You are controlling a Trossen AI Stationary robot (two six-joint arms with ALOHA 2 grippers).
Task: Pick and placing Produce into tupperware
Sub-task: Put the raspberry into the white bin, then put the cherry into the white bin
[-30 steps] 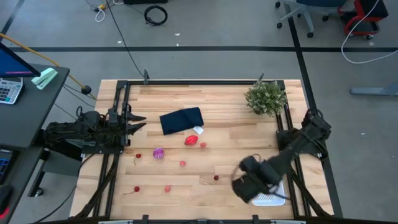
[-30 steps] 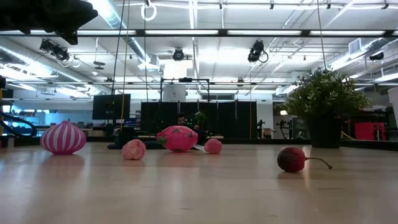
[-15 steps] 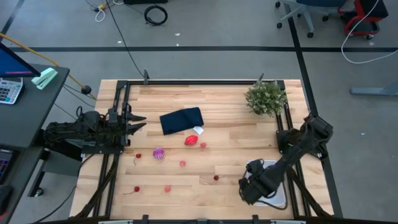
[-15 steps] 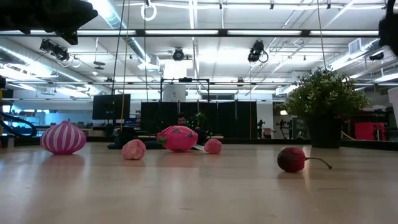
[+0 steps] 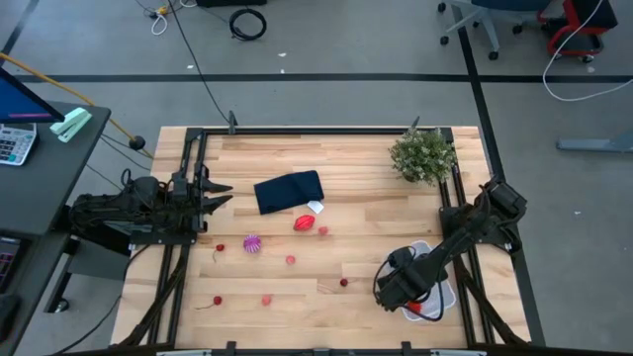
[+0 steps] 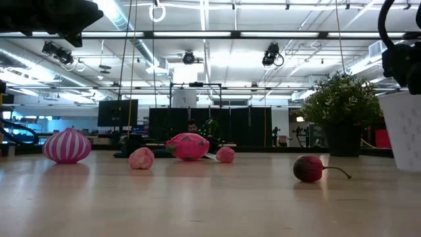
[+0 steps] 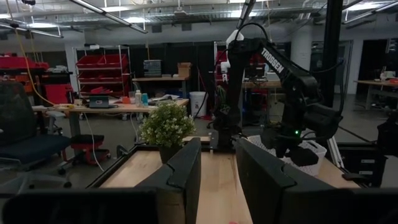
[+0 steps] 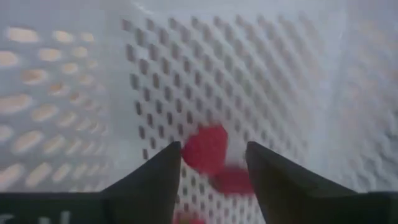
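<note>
The white tupperware (image 5: 442, 289) sits near the table's right near corner and shows at the right edge of the low view (image 6: 402, 131). My right gripper (image 5: 400, 289) hangs over its left part, open. In the right wrist view its fingers (image 8: 208, 171) point down at the mesh bottom (image 8: 205, 81), where red bits (image 8: 205, 149) lie. Out on the wood rest the bigger red piece (image 5: 304, 223), the purple striped ball (image 5: 252, 243), a cherry (image 5: 343, 282) and several small pink and red bits. My left gripper (image 5: 216, 193) waits open at the left edge. My right gripper reaches into the tupperware from above, its open fingers (image 8: 155, 177) on either side of the red bits on the mesh bottom. Whether the fingers touch the bits or the container, I cannot tell.
A dark navy folded cloth (image 5: 289, 191) lies at the middle far side, with a green bushy plant (image 5: 423, 154) at the far right corner. Black frame rails run along the left and right table edges. Bare wood lies between the scattered fruit and the container.
My right gripper has stayed over the tupperware and shifted slightly toward the far edge. The tupperware has slid toward the far edge with it and now shows at the right side of the low view, where only a sliver showed before. The fruit on the wood has stayed put.
</note>
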